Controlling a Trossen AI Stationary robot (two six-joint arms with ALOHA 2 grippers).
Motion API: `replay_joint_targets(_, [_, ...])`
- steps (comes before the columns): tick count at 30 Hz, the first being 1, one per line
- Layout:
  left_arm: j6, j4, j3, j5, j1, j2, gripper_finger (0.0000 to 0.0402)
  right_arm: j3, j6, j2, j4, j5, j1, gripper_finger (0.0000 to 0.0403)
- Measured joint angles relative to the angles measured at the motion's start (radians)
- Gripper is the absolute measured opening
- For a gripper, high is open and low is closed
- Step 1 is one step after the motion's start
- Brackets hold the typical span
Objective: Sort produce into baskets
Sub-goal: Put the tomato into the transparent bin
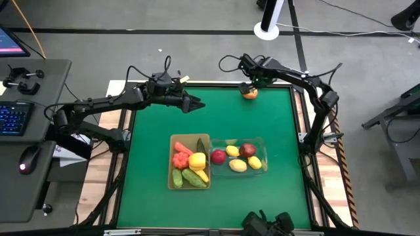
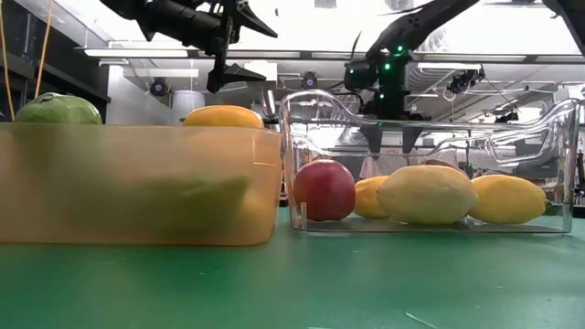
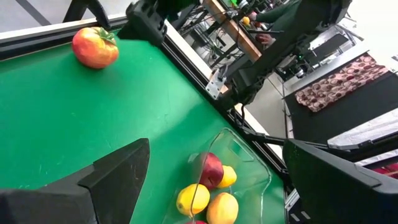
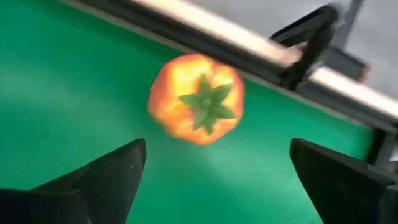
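A red-orange tomato [image 1: 249, 92] with a green star stem lies alone on the green mat near the table's far edge. It also shows in the right wrist view [image 4: 196, 98] and the left wrist view [image 3: 94, 48]. My right gripper [image 1: 248, 84] is open just above it, and its fingers stand apart short of the tomato [image 4: 217, 155]. My left gripper [image 1: 197, 103] is open and empty [image 3: 217, 146] over the far left of the mat. The tan basket [image 1: 174, 143] holds a carrot, cucumbers and a yellow pepper. The clear basket [image 1: 262, 141] holds apples and lemons.
The two baskets stand side by side at the mat's middle, toward the near edge. In the low view the tan basket [image 2: 137, 187] and the clear basket [image 2: 430, 119] fill the foreground. The table's raised frame [image 4: 249, 46] runs just behind the tomato. Bare green mat lies around the baskets.
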Motion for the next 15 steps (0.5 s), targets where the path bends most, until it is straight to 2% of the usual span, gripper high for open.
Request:
replay_joint_targets(7, [-0.013,0.000,0.000,0.017,0.000,0.000,0.0356,0.000,0.035,0.081,-0.002,-0.057,0.025,0.0390])
replay_joint_targets(11, [-0.018,0.000,0.000,0.040,0.000,0.000,0.0356,0.000,-0.026,0.084,-0.020,-0.125,0.033,0.0390])
replay_joint_targets(15, [-0.029,0.001,0.000,0.041,0.002,0.000,0.0356,0.000,0.004,0.084,-0.036,-0.139,0.043,0.0390])
